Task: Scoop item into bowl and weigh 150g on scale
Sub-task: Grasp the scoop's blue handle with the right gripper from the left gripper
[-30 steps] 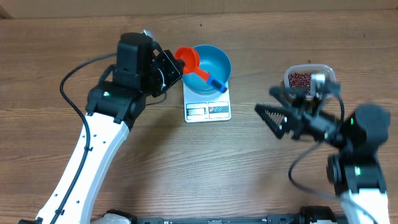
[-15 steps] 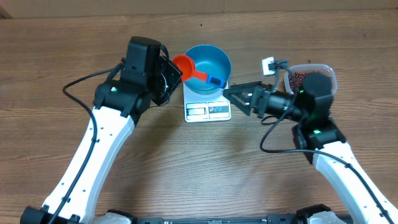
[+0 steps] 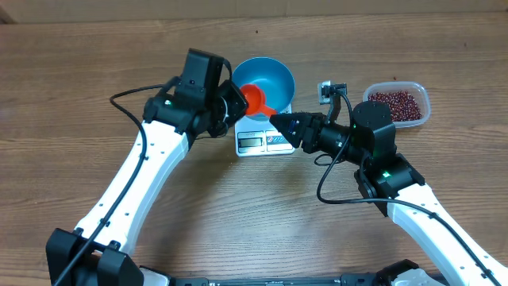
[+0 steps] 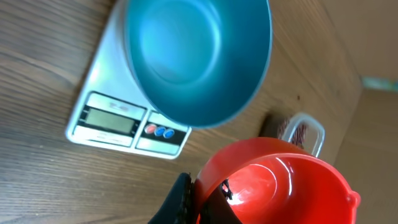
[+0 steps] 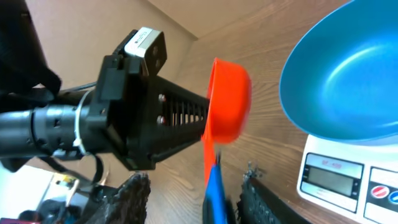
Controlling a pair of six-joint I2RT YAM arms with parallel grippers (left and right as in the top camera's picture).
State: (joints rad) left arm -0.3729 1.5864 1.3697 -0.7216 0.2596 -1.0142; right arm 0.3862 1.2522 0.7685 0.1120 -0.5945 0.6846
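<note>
The left gripper [image 3: 235, 103] is clamped on the cup of a red scoop [image 3: 254, 97], which hangs tilted at the near left rim of the blue bowl [image 3: 270, 74]; the right gripper [image 3: 279, 123] stands spread, a finger on either side of the scoop's blue handle tip [image 5: 214, 190] with gaps showing; the white digital scale [image 3: 266, 141] carries the bowl on its far part, display along the near edge; well to the right, a clear plastic container [image 3: 426, 102] holds the red-brown beans [image 3: 394, 103].
</note>
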